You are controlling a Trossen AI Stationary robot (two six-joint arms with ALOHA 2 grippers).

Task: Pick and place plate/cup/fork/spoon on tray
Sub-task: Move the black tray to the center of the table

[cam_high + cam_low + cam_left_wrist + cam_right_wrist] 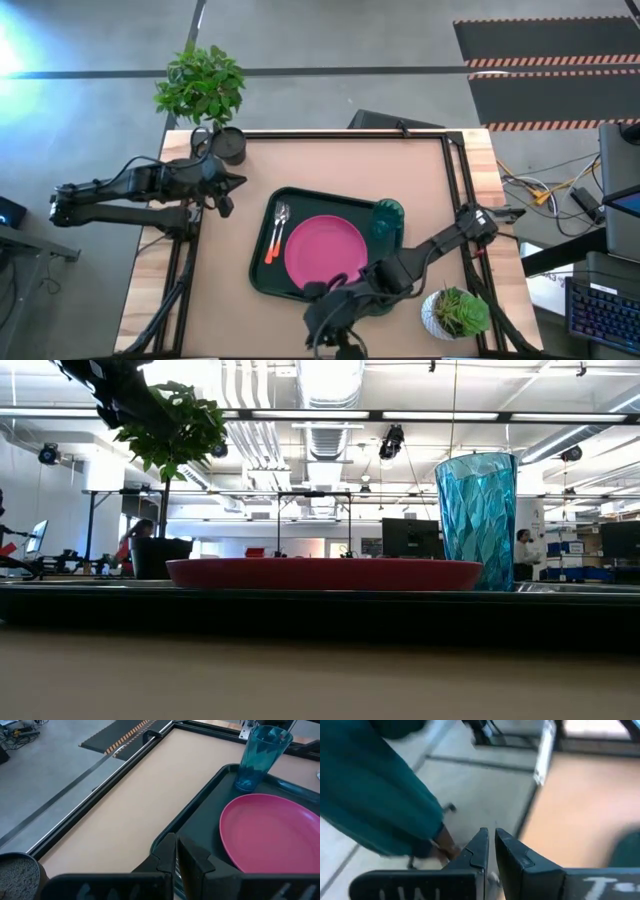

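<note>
Tray (262, 275) holds plate (325, 250); left gripper (227, 196) beside it.

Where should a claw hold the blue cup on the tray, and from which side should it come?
Probably around the wall of the cup, near the upper half. It stands upright in the corner of the tray, beside the pink plate. It widens toward the rim, so a grip up there should slip less. Coming from the tray's outer edge would keep the fingers away from the plate.
</note>
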